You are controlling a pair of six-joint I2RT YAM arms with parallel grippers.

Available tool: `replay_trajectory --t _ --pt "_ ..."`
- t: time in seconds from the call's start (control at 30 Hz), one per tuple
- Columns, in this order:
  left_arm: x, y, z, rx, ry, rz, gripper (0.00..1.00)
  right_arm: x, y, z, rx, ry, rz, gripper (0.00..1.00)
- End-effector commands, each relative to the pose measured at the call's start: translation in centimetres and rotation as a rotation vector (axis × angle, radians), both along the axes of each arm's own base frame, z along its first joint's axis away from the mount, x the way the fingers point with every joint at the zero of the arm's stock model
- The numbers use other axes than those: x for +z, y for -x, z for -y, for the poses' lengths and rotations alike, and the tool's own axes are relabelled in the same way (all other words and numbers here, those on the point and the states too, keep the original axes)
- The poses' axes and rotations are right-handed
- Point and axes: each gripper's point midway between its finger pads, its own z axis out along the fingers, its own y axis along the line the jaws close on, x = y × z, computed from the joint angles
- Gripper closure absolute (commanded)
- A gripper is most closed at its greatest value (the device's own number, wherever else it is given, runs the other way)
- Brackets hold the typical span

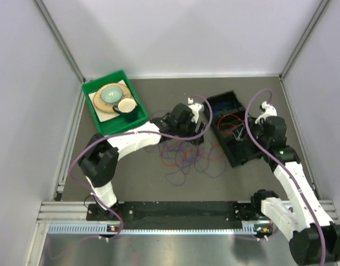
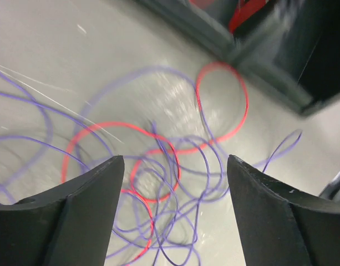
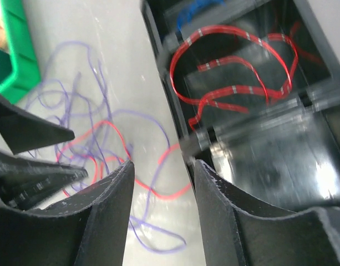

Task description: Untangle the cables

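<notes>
At the far left of the table (image 1: 131, 172) sits a green bin (image 1: 120, 124) holding a tan board with a pale bowl (image 1: 111, 94) on it. It stands close to the wires.

The left arm reaches from its base toward the middle of the table. The left gripper (image 2: 175, 160) hangs above the tangle with its 2 fingers spread wide. Nothing lies between them, and it grips no wire.

The cables (image 1: 183, 155) lie mostly as 1 loose tangle on the bare table, just left of the black box. Its thin purple loops are crossed by red ones. In the left wrist view the purple strands (image 2: 181, 221) overlap many times beneath the fingers. A red loop (image 2: 156, 172) sits among them, and a second red ring (image 2: 222, 100) lies nearer the box — that view is blurred, so single crossings cannot be traced.

Right of centre is the black box (image 1: 244, 155), divided into compartments. A red cable (image 3: 231, 66) lies coiled inside 1 of them, with light bands along it. Something blue shows in the compartment beyond, too blurred to tell.

The right gripper (image 3: 164, 166) hovers over the box — its 2 fingers are parted by a modest gap and hold nothing. Through the gap show the table and the end of a red strand (image 3: 164, 194).
</notes>
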Motion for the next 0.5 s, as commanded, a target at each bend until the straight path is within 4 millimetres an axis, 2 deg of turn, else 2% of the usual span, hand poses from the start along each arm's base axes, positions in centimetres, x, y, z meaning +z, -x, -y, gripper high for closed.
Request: replay_trajectory --t 0.0,0.13,0.2,0.3,0.33,0.37,0.4,0.43,0.47 --pt "-0.8 2.4 0.7 -0.086 -0.100 0.103 0.19 0.2 1.5 0.7 -0.024 0.023 -0.001 0.52" --pt "-2.3 2.6 2.3 -0.111 -0.153 0.090 0.20 0.5 1.8 0.8 -0.032 0.018 0.003 0.51" --pt "-2.3 3.7 3.6 -0.152 -0.142 0.070 0.19 0.7 1.8 0.7 -0.033 0.010 0.004 0.51" --pt "-4.1 4.1 4.4 -0.157 -0.187 0.057 0.21 1.0 1.7 0.6 -0.031 0.003 0.011 0.51" --pt "-4.5 4.0 4.3 -0.151 -0.204 0.048 0.26 1.0 1.7 0.6 -0.031 0.002 0.010 0.51" --pt "-4.9 3.8 4.1 -0.142 -0.221 0.043 0.31 1.2 1.6 0.6 -0.029 0.001 0.014 0.51" --pt "-5.2 3.1 3.5 -0.112 -0.263 0.059 0.43 1.4 1.6 0.6 -0.029 0.001 0.017 0.51" --pt "-5.1 2.6 3.1 -0.088 -0.283 0.066 0.72 1.5 1.5 0.6 -0.029 0.000 0.020 0.50" --pt "-4.8 2.2 2.7 -0.060 -0.300 0.076 0.95 1.6 1.5 0.5 -0.026 0.000 0.024 0.50"
